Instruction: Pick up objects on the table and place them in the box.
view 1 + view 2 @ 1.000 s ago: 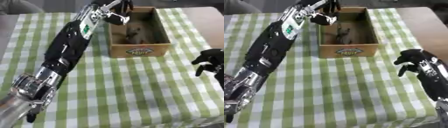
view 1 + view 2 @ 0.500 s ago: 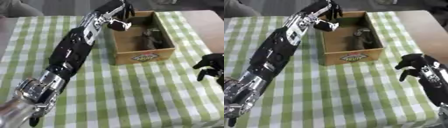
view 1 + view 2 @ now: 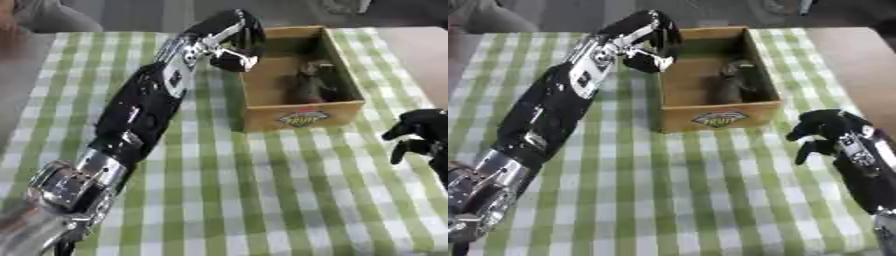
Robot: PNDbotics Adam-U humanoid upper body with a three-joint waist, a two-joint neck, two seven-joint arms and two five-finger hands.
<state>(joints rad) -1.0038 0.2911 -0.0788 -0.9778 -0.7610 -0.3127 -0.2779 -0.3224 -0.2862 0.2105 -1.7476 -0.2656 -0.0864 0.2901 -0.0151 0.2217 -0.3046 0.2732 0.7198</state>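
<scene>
A cardboard box with a printed label stands on the checked cloth at the upper middle. Dark objects lie inside it toward the right; their shapes are unclear. My left arm stretches from the lower left up to the box. My left hand hovers at the box's left wall near the far corner, fingers drooping relaxed, and I see nothing held in them. My right hand hovers above the cloth right of the box, open with fingers bent downward, apart from the box.
The green and white checked tablecloth covers the table. Bare brown table surface shows beyond the cloth at the right. A person's sleeve shows at the far left edge.
The camera has tilted, shifting the whole picture. My left hand has drawn back from above the box's inside to its left wall. The right hand has kept its place.
</scene>
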